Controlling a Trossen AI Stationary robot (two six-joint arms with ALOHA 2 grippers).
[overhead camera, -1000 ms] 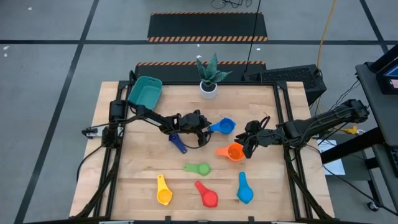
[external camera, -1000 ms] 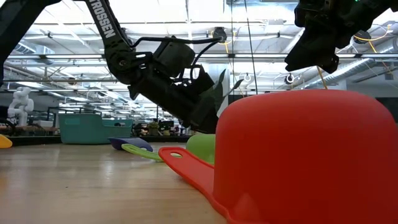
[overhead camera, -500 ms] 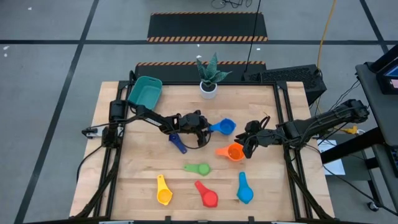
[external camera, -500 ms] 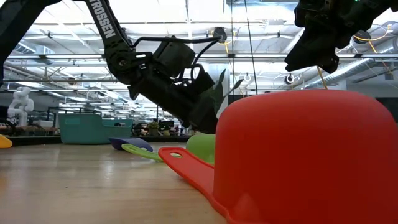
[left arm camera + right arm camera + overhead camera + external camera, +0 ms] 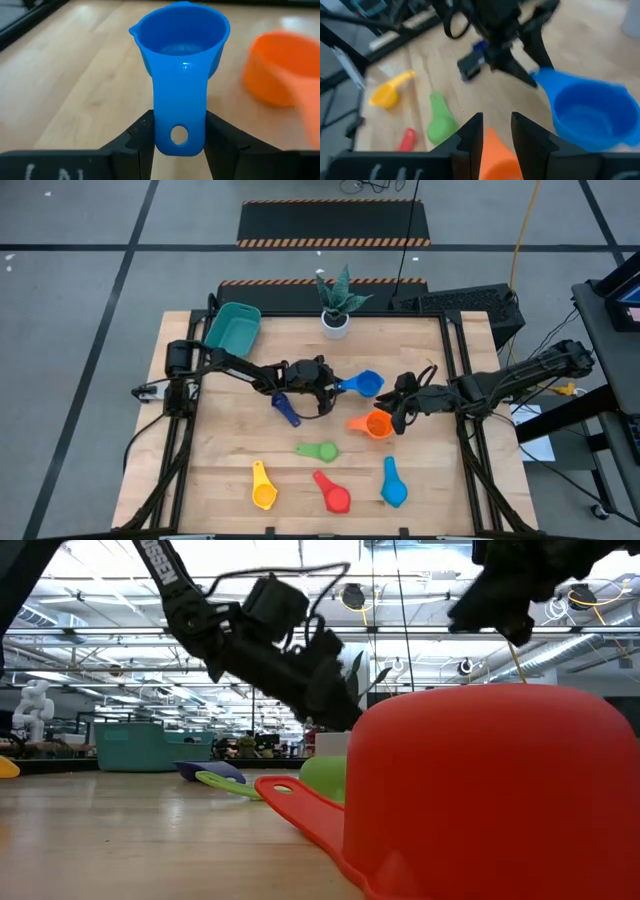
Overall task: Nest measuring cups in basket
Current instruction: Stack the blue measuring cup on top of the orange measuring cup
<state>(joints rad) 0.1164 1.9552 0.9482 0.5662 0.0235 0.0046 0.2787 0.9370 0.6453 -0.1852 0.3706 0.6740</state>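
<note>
My left gripper (image 5: 338, 386) is shut on a lighter blue measuring cup (image 5: 364, 384) near the table's middle. Just right of it, my right gripper (image 5: 393, 418) is part open and empty, above the orange cup (image 5: 376, 424) on the table. The dark blue cup (image 5: 287, 410), green cup (image 5: 320, 450), yellow cup (image 5: 262, 488), red cup (image 5: 334, 493) and another lighter blue cup (image 5: 392, 485) lie on the table. The teal basket (image 5: 233, 327) stands at the far left corner. The low view is filled by the red cup (image 5: 490, 790). My left gripper pinches the blue cup's flat handle near its holed free end (image 5: 179, 122) between its two fingers, one on each long edge. The fingers lie along the handle, coming from the table's left. The bowl (image 5: 180, 40) points away, mouth up. My right gripper holds nothing between its two fingers, coming from the table's right. The orange cup's bowl is partly below the wrist view's edge.
A white plant pot (image 5: 335, 322) stands at the far edge, right of the basket. The held blue cup and the orange cup are close together, handles both pointing left. Bare wood lies between the basket and the left gripper and along the table's left side.
Both grippers have risen a little in the low view, the left one more. The blue cup has shifted slightly toward the table's right with the left gripper. The cups lying on the table have kept still.
</note>
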